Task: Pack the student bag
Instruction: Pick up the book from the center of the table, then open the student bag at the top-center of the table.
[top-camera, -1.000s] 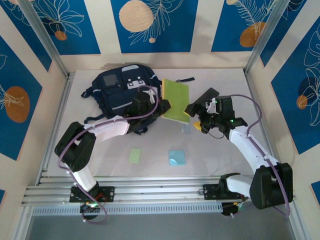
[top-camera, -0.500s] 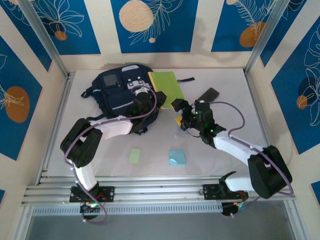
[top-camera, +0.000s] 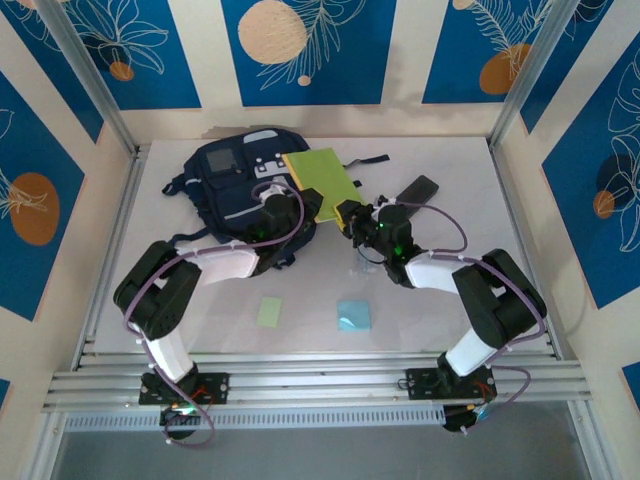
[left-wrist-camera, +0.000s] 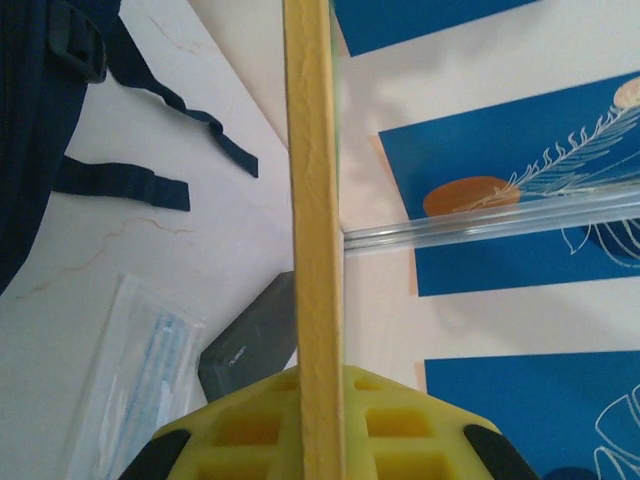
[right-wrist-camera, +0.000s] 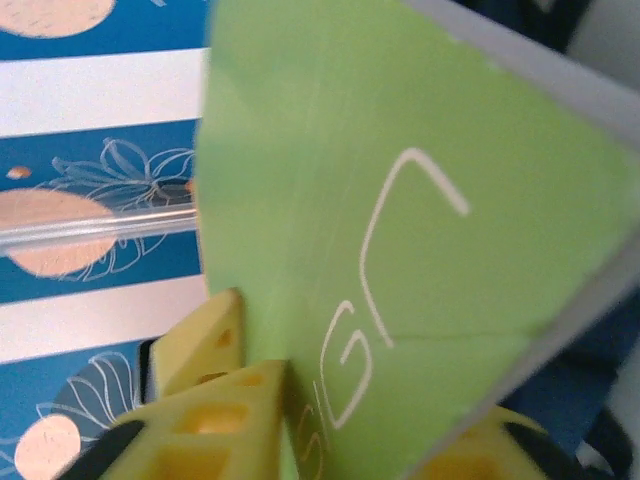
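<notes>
Packing looked barely begun: the student bag lay at the far left of the table, the left gripper was clamped and the right gripper still closing on a green notebook at its right side, and a green pad, a blue pad and a grey case lay unpacked.

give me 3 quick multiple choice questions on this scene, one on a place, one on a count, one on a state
1. Where is the green notebook? A) beside the student bag B) by the arm bases C) under the bag
2. How many small paper squares lie on the table? A) none B) four C) two
3. The left gripper is A) wide open B) shut on the notebook C) shut on a strap

Answers: 1 A, it sits at the bag's right side. 2 C, one light green, one blue. 3 B, its yellow fingers clamp the notebook's edge.
</notes>
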